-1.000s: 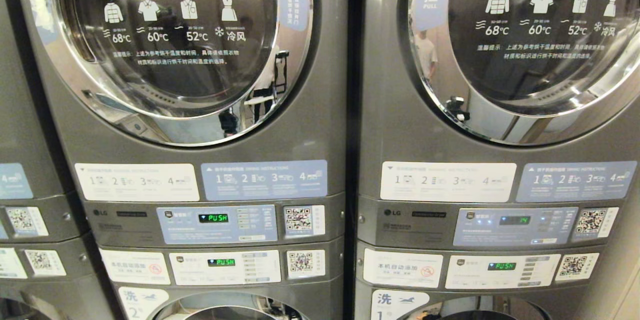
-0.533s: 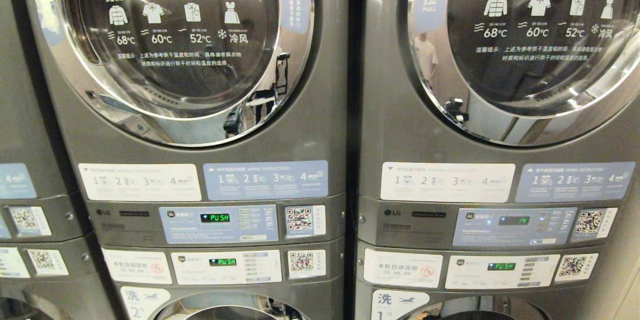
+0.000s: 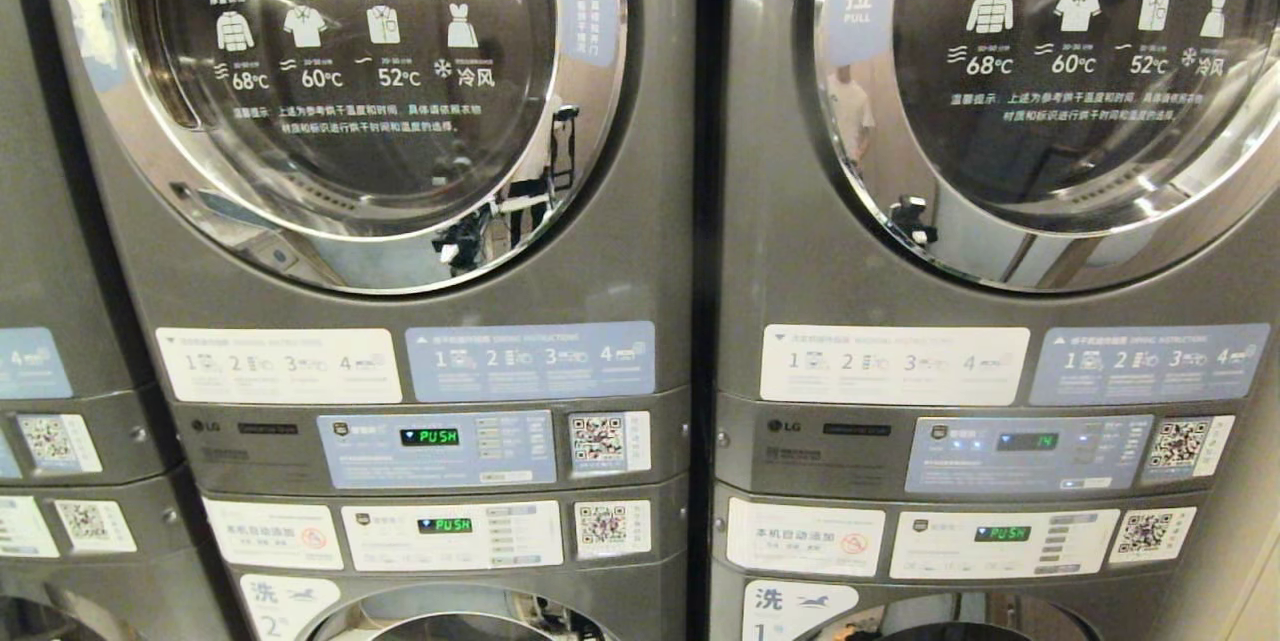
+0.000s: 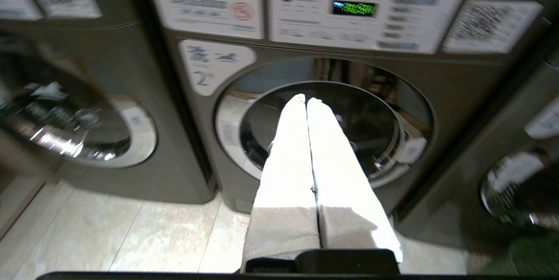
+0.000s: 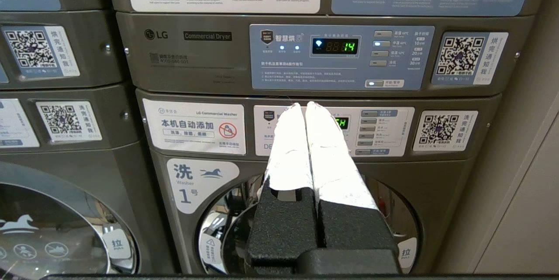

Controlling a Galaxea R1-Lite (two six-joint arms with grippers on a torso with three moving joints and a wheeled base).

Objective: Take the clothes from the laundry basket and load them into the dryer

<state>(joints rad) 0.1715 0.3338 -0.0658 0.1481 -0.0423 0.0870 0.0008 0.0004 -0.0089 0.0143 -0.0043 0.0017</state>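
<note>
The dryer [image 3: 640,251] is the left of two dark grey LG machines in the head view. Its chrome-rimmed round glass door [image 3: 350,151] looks closed, and torn white tape [image 3: 85,6] sticks to the rim. No arm shows in that view. In the left wrist view my left gripper [image 4: 305,98] is shut on nothing and points at the round door of the washer marked "2" [image 4: 349,109]. In the right wrist view my right gripper [image 5: 302,104] is shut and empty in front of the panel of the washer marked "1" [image 5: 192,131]. A blurred dark green patch [image 4: 524,256] may be the laundry basket. No clothes show.
A second, alike dryer [image 3: 1000,301] stands to the right, with its display lit. Washers sit under both dryers. More machines stand to the left [image 3: 60,221]. Pale tiled floor [image 4: 131,236] lies in front of the washers. A beige wall [image 5: 524,184] closes the right side.
The dark reflection of an arm in the dryer's chrome rim has shifted and changed shape. The whole head picture has shifted very slightly. The machines and doors are unchanged.
</note>
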